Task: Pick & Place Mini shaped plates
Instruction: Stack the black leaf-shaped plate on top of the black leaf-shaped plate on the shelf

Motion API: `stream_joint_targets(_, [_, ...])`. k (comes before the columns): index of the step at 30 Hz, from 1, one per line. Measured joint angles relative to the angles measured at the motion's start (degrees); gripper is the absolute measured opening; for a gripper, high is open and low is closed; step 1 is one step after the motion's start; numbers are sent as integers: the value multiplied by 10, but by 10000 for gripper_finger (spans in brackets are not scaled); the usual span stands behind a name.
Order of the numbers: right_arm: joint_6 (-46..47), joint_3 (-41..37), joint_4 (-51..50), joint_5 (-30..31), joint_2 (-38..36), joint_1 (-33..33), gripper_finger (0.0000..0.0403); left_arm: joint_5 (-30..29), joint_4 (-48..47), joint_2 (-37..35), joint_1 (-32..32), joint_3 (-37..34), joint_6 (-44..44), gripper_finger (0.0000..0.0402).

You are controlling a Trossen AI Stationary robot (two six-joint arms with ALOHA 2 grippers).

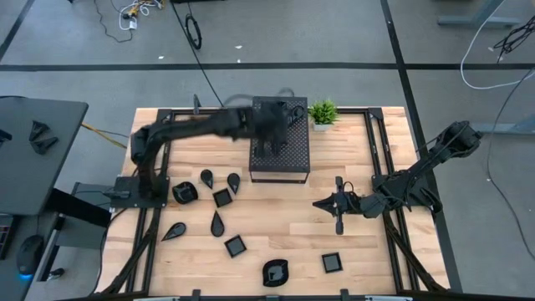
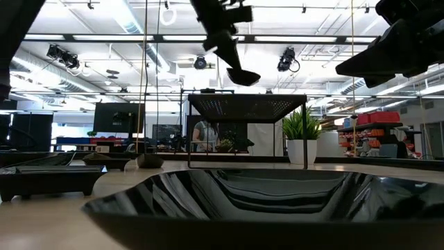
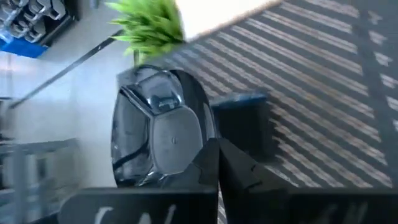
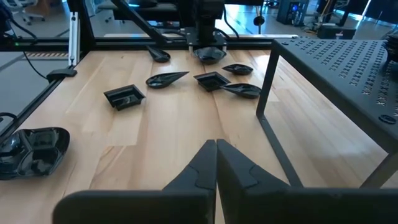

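text: none legible | labels: none | brands: none | numbers: none | signs: none

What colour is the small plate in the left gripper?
Glossy black plate, seen best in the left wrist view.

The table (image 1: 276, 230) is pale, smooth wood with visible grain. The plates (image 4: 125, 96) are glossy black, showing bright reflections. The box (image 1: 280, 155) is matt black perforated sheet, seemingly metal.

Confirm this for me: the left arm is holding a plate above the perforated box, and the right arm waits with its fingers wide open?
Not quite. The right gripper has its fingers shut, as the right wrist view shows. The rest stands: the left gripper holds a plate above the perforated box.
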Motion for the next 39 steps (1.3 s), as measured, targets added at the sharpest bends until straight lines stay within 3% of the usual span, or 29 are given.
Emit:
stream_joint_targets(3, [0, 0, 5, 0, 0, -2, 9, 62, 38, 8, 52, 1, -14, 2])
stream_joint_targets(9, [0, 0, 13, 0, 0, -12, 9, 91, 75, 23, 104, 1, -68, 2])
stream_joint_targets(20, [0, 0, 14, 0, 0, -12, 9, 90, 63, 51, 110, 1, -164, 5])
stream_joint_targets(30, [0, 0, 13, 0, 0, -12, 9, 49, 61, 68, 104, 0, -184, 7])
stream_joint_targets(39, [0, 0, 13, 0, 0, -12, 9, 52, 71, 68, 104, 0, -226, 46])
